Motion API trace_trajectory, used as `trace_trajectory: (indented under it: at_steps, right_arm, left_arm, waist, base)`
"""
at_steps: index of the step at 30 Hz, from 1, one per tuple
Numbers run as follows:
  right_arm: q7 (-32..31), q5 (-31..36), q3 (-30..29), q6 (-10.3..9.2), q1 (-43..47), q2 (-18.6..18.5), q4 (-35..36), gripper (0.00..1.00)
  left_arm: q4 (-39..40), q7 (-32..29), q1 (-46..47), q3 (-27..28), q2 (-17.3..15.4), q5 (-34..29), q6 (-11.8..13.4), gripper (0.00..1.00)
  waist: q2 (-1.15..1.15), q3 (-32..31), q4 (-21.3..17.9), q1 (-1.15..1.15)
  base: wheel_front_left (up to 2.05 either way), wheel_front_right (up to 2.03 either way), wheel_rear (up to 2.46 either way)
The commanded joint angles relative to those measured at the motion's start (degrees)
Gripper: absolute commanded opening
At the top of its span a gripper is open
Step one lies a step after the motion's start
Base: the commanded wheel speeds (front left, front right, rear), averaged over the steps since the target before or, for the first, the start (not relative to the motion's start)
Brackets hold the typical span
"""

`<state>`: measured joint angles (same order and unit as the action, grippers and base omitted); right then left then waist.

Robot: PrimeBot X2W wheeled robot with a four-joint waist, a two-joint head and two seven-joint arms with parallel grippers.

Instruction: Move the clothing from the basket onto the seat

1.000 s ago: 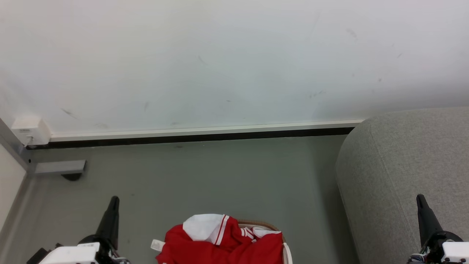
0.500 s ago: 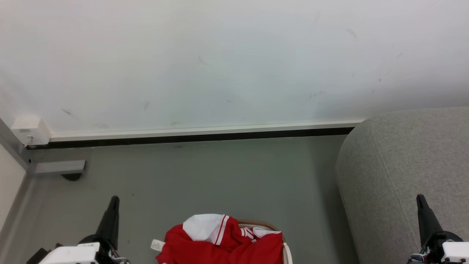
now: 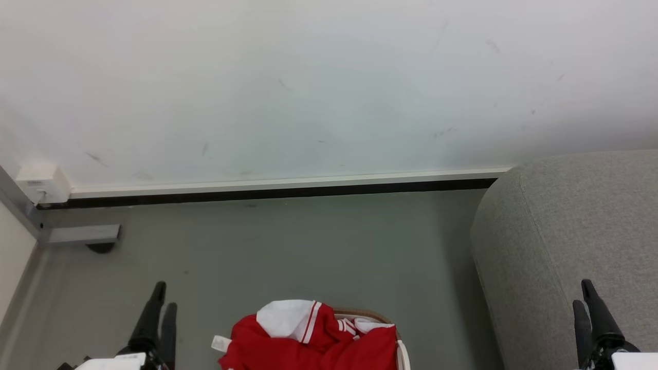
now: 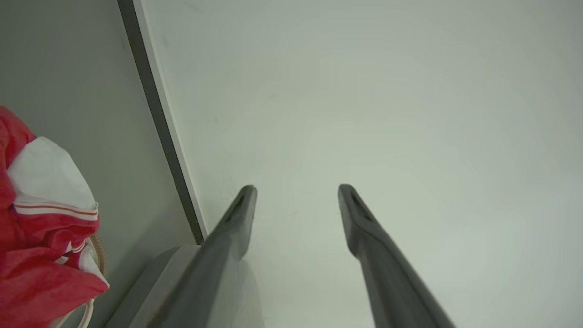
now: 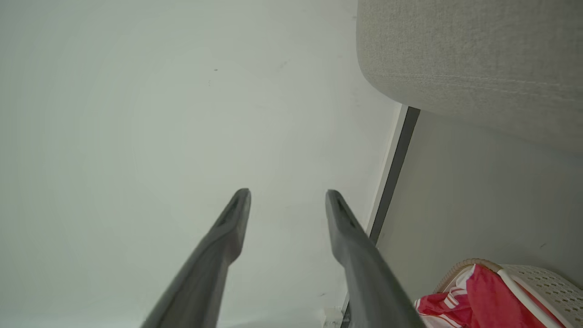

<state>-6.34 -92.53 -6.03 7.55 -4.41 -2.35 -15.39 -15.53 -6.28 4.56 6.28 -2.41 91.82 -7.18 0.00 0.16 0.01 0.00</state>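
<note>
**Clothing in basket, both pincers parted and empty**

Red clothing [image 3: 308,339] heaped in the basket [image 3: 366,312], white sleeve panel uppermost, small label hanging off the left side. Rises above the brown rim, so looks reachable from above without digging. Stands on the grey floor [image 3: 288,246] between the two arms, near the seat [image 3: 576,226] but apart from it by a strip of floor. Seat bare in its visible part, with room to take the garment.

Left gripper [image 3: 165,295] at lower left, fingers a fair way apart, nothing between them. Points toward the wall [image 3: 308,77], well clear of the fabric. Right gripper [image 3: 581,293] at lower right, seen against the seat's grey side, likewise parted and empty. Probably held wide and off to either side to leave the pile open to the head camera and to be ready for a pinch.

Judged step: reach not yet begun. Next move likely a descent onto the raised white-and-red fold — soft, loose cloth, apt to trail and snag on the rim or the white handle [image 3: 403,354] if lifted too low.
</note>
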Motion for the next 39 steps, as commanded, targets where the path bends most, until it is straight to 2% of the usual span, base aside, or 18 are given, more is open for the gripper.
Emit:
trace_trajectory:
  at_steps: [1,9,14,28,39]
  right_arm:
    - [0.8,0.5,0.7,0.00,-0.7,-0.4,1.1,1.00]
    - [3.2,4.9,2.5,-0.01,-0.1,-0.5,2.1,1.00]
    - [4.5,11.0,3.8,-0.02,0.2,-0.6,3.2,1.00]
    - [7.8,33.5,6.5,-0.03,1.3,-1.0,5.7,1.00]
    - [9.9,45.6,6.9,-0.04,2.2,-1.2,6.2,1.00]
  left_arm:
    - [1.1,0.8,0.7,-0.5,-0.3,-0.4,-0.1,1.00]
    - [2.1,3.1,-0.1,-1.5,-0.3,-3.2,-0.1,1.00]
    - [2.9,4.4,-0.6,-1.8,-0.3,-7.2,-0.1,1.00]
    - [5.8,7.8,-2.2,-2.2,-0.4,-24.2,-0.2,1.00]
    - [7.6,9.9,-3.3,-3.4,-0.4,-36.8,-0.2,1.00]
  waist:
    - [0.00,0.0,0.0,0.00]
    - [0.00,0.1,0.2,0.00]
    - [0.00,0.0,0.3,0.00]
    - [0.00,-0.1,0.8,0.00]
    - [0.00,-0.2,1.1,0.00]
  base:
    - [0.00,0.00,0.00]
    - [0.00,0.00,0.00]
    - [0.00,0.00,0.00]
    - [0.00,0.00,0.00]
    - [0.00,0.00,0.00]
